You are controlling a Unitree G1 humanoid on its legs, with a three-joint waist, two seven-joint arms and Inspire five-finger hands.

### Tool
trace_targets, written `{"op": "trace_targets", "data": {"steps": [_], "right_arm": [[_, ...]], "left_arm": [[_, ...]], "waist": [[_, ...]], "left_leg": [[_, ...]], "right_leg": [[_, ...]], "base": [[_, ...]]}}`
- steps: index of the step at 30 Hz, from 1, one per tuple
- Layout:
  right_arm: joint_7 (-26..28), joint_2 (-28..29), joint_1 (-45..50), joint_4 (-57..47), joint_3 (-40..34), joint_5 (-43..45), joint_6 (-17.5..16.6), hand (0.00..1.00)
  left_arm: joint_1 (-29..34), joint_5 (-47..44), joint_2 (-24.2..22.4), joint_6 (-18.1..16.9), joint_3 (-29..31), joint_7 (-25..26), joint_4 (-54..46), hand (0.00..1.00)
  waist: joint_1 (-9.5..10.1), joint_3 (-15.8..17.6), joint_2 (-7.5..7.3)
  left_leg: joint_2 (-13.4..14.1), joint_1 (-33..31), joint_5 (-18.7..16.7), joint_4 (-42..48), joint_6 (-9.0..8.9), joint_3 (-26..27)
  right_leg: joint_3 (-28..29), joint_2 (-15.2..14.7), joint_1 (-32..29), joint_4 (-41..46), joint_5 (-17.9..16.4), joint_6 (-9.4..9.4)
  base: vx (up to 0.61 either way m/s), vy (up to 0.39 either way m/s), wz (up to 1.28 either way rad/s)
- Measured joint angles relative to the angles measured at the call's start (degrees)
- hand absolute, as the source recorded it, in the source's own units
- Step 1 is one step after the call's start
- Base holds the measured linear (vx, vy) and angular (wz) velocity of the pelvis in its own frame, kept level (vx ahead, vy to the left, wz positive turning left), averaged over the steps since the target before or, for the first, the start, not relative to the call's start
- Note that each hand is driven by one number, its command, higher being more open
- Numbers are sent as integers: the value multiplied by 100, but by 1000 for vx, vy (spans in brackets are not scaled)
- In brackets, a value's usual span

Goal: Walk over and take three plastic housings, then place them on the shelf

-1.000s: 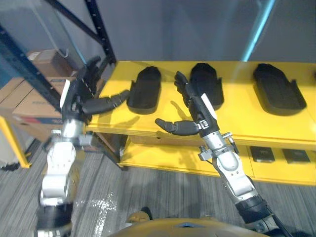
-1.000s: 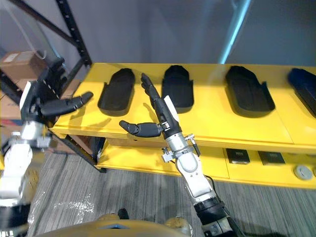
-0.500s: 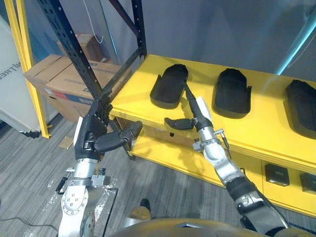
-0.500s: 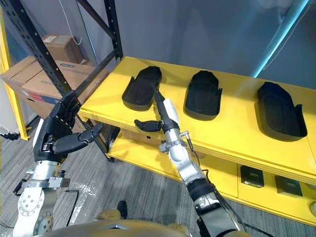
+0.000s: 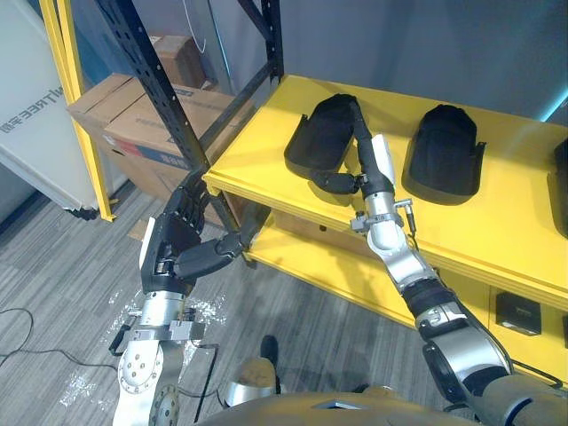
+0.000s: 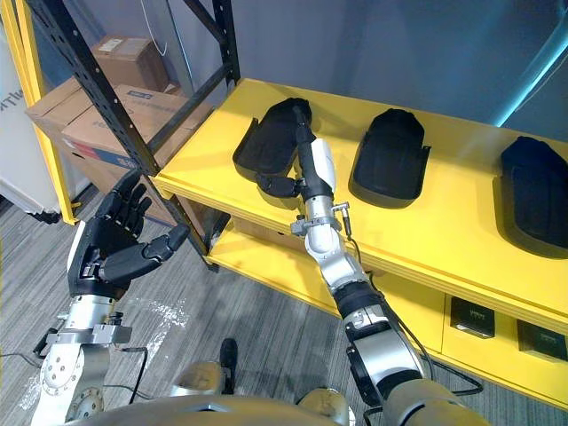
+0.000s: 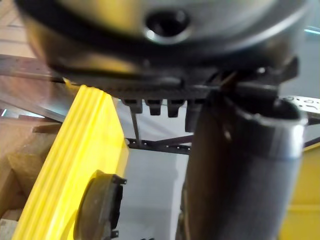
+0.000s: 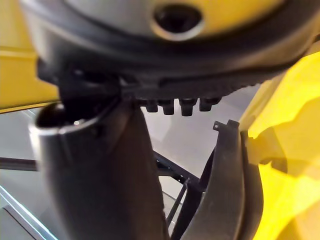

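While the right hand (image 6: 311, 164) stretches out over the yellow shelf (image 6: 444, 240), its fingers (image 6: 303, 124) lie straight along the leftmost housing (image 6: 266, 138), on the edge that faces the middle housing (image 6: 389, 160). The thumb (image 6: 277, 185) juts out toward that housing's near end. So the hand is spread apart, clamped on nothing, and I can't tell whether the fingers press the plastic or hover just over it.

Why flat like that? My read is that straight fingers along the side suit nudging or steadying a shallow shell, not lifting it. A lift would call for thumb and fingers to close across the raised rim (image 8: 230, 190), which the right wrist view shows just beside the hand.

And where are the task's things? All three sit on the top shelf in a row, well apart, rounded ends toward the back wall, with the third housing (image 6: 535, 191) far to the right. With three lying there, the placing looks done or nearly so (a judgement, mind).

Over to the left hand (image 5: 177, 248): it's held at about the top shelf's height, in front of its left corner and near the black rack upright (image 5: 169, 98). Its fingers are fanned and relaxed, and it holds nothing. It's likely kept there to stay out of the reach. Cardboard boxes (image 5: 133, 106) sit beyond the upright.
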Motion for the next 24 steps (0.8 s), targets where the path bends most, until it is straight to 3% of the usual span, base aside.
{"op": "trace_targets", "data": {"steps": [9, 19, 22, 24], "right_arm": [[489, -8, -13, 146, 202, 22, 2, 100], [519, -2, -242, 146, 618, -115, -7, 100], [168, 19, -376, 146, 625, -330, 172, 100], [-95, 37, -441, 146, 603, -448, 486, 100]], "left_arm": [[3, -1, -74, 82, -106, 66, 0, 100], [2, 0, -75, 144, -317, 169, 0, 100], [3, 2, -74, 250, -443, 210, 0, 100], [3, 1, -74, 250, -512, 218, 0, 100]], "waist": [[-4, 10, 13], [1, 78, 47], [1, 137, 96], [16, 145, 98]], "left_leg": [[-49, 20, 13, 0, 1, -19], [-74, 11, 29, 6, -7, -18], [-73, -2, 40, 11, -13, -19], [-81, -20, 43, 15, -14, -20]], "right_leg": [[-1, -138, -49, 237, -167, -27], [14, -222, -115, 423, -259, -53], [16, -245, -149, 480, -288, -68], [22, -271, -181, 525, -309, -64]], "base": [[4, -6, 1], [0, 0, 0], [0, 0, 0], [0, 0, 0]]}}
